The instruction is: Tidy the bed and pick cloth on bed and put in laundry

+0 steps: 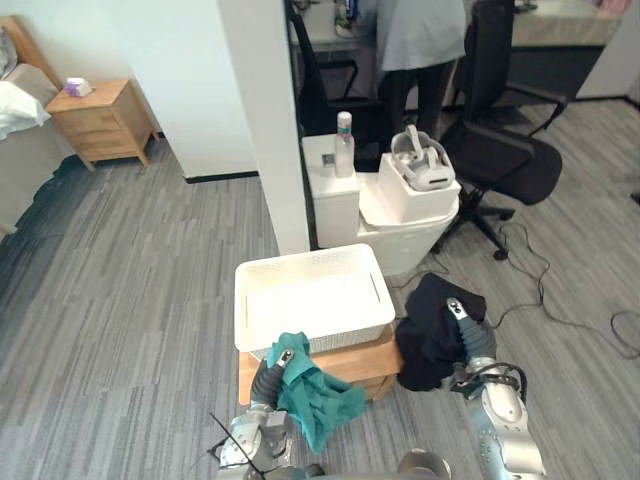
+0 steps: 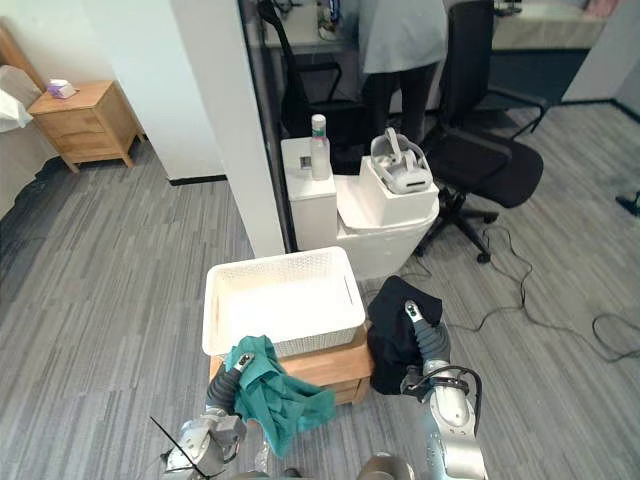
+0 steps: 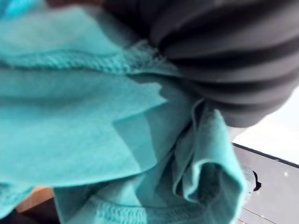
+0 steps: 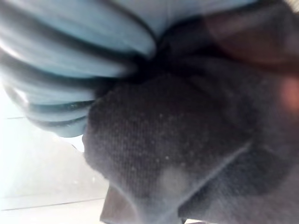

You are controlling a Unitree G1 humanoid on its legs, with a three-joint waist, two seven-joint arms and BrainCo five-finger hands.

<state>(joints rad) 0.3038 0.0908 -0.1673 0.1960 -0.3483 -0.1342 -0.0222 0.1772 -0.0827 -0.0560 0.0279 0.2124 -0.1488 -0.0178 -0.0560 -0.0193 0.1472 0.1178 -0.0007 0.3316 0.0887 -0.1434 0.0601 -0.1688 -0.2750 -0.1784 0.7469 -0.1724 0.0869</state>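
Observation:
A white laundry basket with nothing in it stands on a low wooden stool right in front of me. My left hand is raised at the basket's near edge, shut on a teal cloth that hangs down over the stool's front; the same teal cloth lies bunched against the hand's ribbed cover in the left wrist view. My right hand is up beside the stool's right side, shut on a black cloth that droops toward the floor. The black cloth leaves that hand's fingertips in sight.
A white pillar rises behind the basket. Beside it a white cabinet carries a bottle and a headset. A black office chair and a person are behind. A nightstand and the bed are far left.

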